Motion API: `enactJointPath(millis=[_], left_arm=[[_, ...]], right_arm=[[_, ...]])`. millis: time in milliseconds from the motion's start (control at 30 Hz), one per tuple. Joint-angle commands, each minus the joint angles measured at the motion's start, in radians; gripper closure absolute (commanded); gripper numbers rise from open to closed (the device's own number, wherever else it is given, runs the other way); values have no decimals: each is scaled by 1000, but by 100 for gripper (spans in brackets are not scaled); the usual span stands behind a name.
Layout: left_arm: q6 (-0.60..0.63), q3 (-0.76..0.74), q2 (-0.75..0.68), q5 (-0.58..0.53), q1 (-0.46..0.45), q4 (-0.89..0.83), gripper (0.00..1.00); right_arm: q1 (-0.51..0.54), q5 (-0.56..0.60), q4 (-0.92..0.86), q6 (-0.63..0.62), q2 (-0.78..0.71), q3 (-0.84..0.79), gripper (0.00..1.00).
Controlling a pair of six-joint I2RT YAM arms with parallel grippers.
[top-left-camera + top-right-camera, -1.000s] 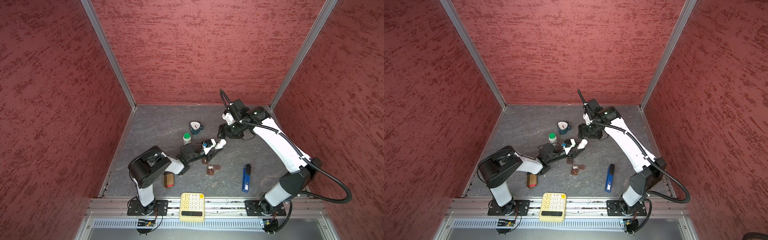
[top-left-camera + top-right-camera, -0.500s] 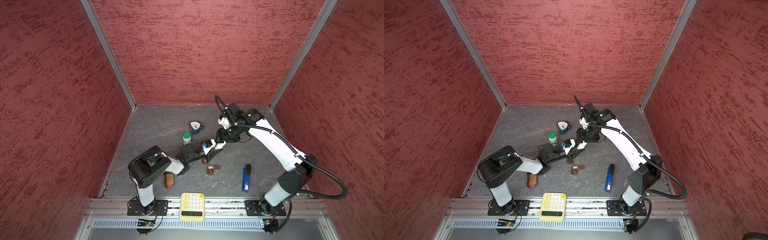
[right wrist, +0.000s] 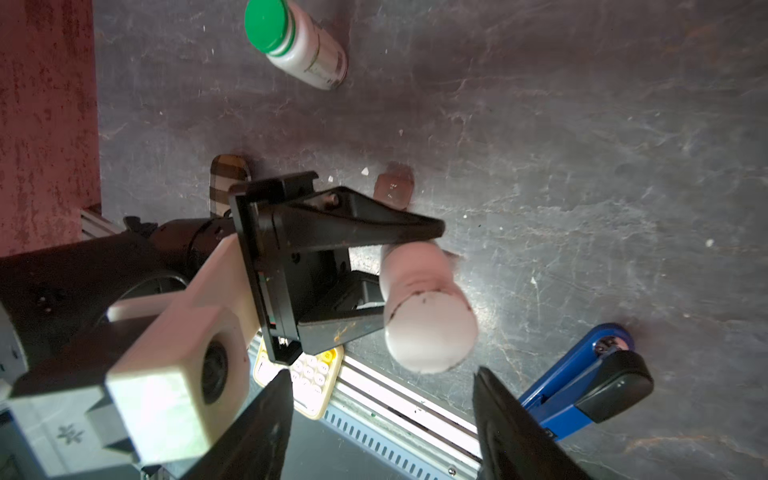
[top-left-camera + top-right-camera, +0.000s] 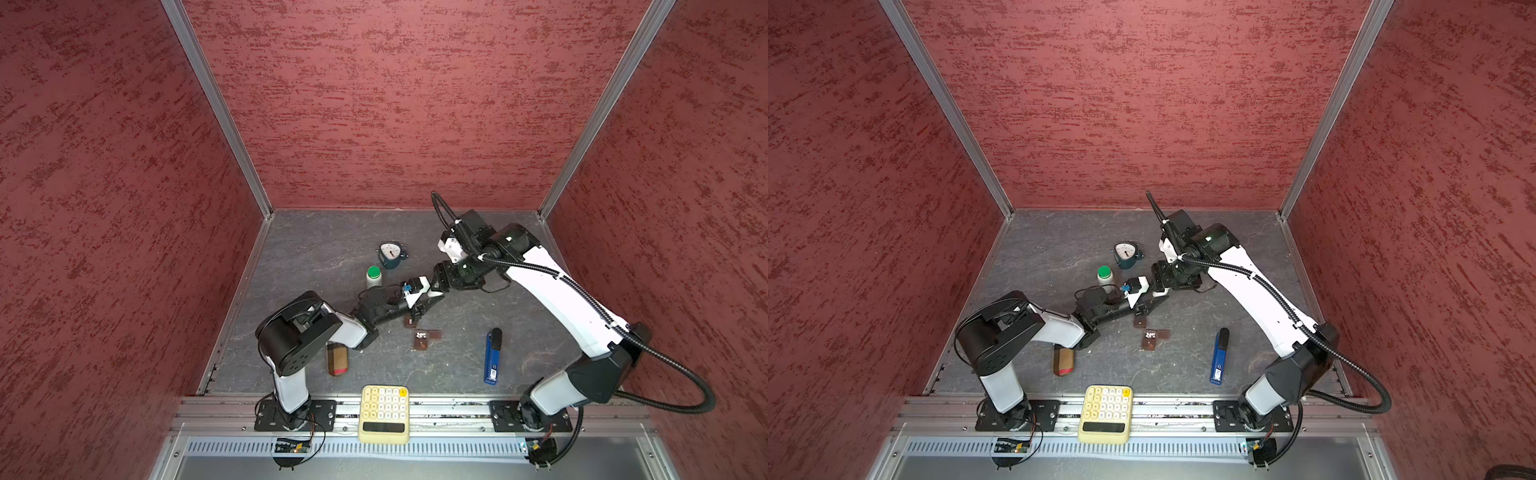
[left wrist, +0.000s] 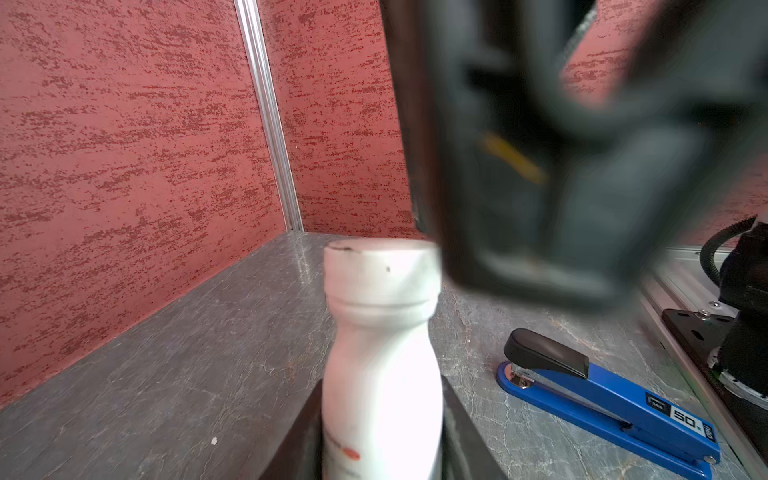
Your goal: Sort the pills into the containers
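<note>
Right wrist view shows the two arms meeting nose to nose above the middle of the counter (image 4: pixel 316 257), so the biggest risk is the wrists knocking together if either presses closer.

The left pincer (image 3: pixel 409 276) is clamped narrowly around the body of a small white bottle (image 3: pixel 428 324). It holds the bottle off the counter with the cap end turned toward the right pincer (image 3: pixel 382 374). That pincer's jaws stand wide apart and empty, just short of the cap. If they close off-centre or twist hard, the bottle could turn or slide in the left grip. A cap coming free while the bottle leans over would probably spill whatever is inside.

The brown pill box (image 4: pixel 426 337) lies in separate pieces on the counter, close under the meeting point, and a dropped bottle would likely scatter them. White pills (image 3: pixel 365 171) lie inside one piece, and a low sweep could flick them away.

Red walls (image 4: pixel 395 104) close in three sides. The most free room seems to lie toward the back, beyond the dial clock (image 4: pixel 390 253). The front is tighter:
- a metal rail (image 4: pixel 449 409) runs along the edge, with a yellow calculator (image 4: pixel 384 413) on it;
- a blue stapler (image 4: pixel 492 357) lies on the right;
- a brown case (image 4: pixel 337 359) lies under the left arm;
- a green-capped bottle (image 4: pixel 374 277) stands just beside the left wrist, where a sideways swing could tip it.
</note>
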Motion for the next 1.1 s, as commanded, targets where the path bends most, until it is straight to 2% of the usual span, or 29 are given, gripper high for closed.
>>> enactJointPath(millis=[0, 167, 400, 667, 1067], left_arm=[[-11, -13, -20, 11, 0, 25, 100], [-17, -11, -22, 11, -5, 29, 100], [-20, -7, -24, 17, -2, 30, 100], [-22, -12, -17, 18, 4, 40, 100], [-29, -7, -18, 26, 10, 42, 100]], right_arm=[[-24, 60, 2, 0, 34, 70, 29], [-26, 1, 27, -16, 91, 102, 29], [-8, -71, 50, -30, 92, 58, 37], [19, -73, 19, -21, 51, 18, 44], [32, -67, 4, 5, -18, -50, 47]])
